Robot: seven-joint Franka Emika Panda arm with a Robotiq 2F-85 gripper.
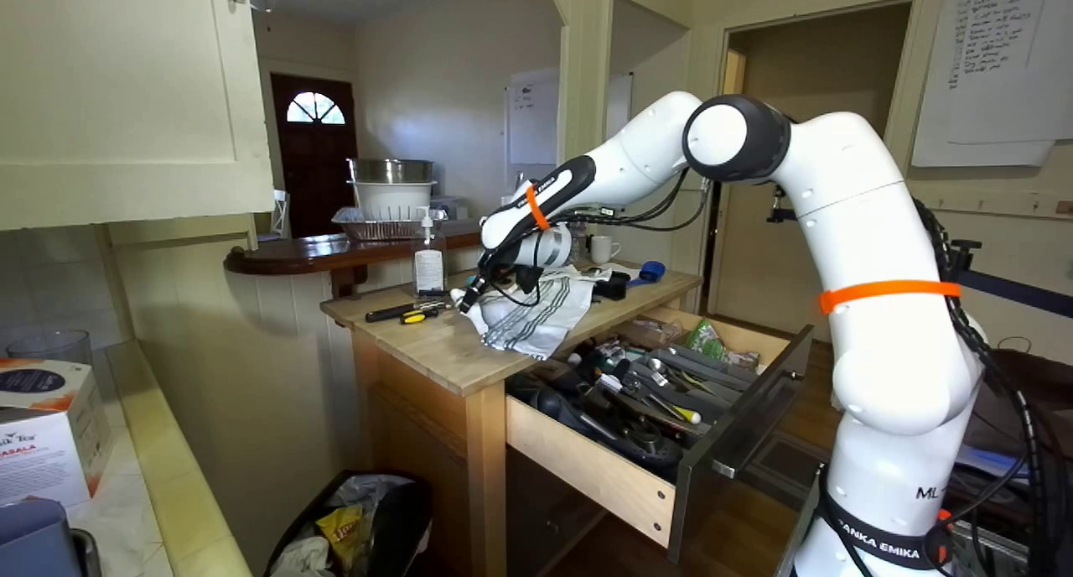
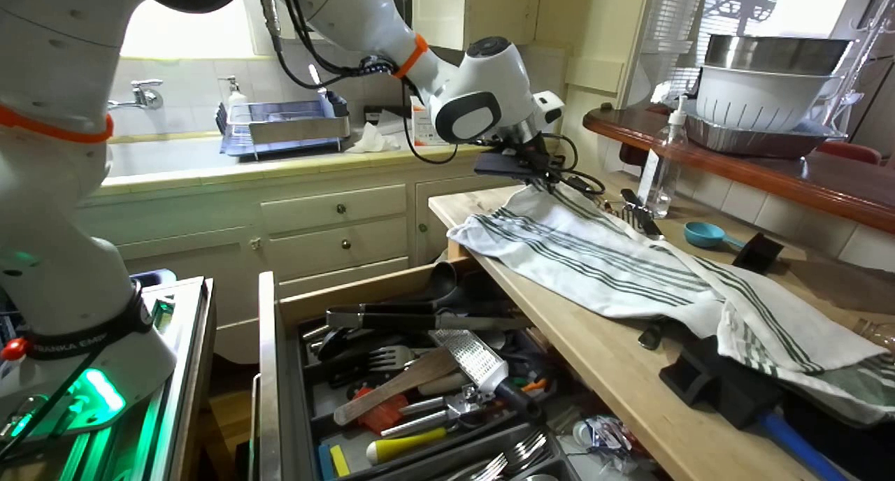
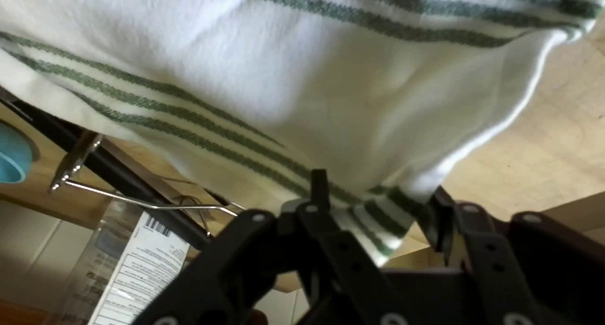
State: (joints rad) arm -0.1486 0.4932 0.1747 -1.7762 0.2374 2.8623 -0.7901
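Note:
A white towel with dark green stripes point(image 3: 264, 70) is spread in folds over the wooden counter, in both exterior views. My gripper point(image 3: 378, 185) is at one end of it, with its jaws well apart. The towel's striped corner lies loosely between the fingers point(image 3: 319, 185), and bare gaps show beside it near the right finger. Whether the cloth's edge touches that finger, I cannot tell. In an exterior view, the gripper point(image 2: 545, 177) is low over the towel point(image 2: 580, 250) at the counter's far end; its fingertips are mostly hidden there by the mount and cables.
Below the counter point(image 1: 453, 363), an open drawer point(image 1: 587, 468) holds many utensils. A clear pump bottle point(image 1: 429, 258), black-handled tools point(image 1: 394, 311) and a teal scoop point(image 2: 705, 234) are near the gripper. A raised wooden ledge point(image 2: 769, 180) runs behind. A black device with blue handle point(image 2: 727, 383) touches the towel.

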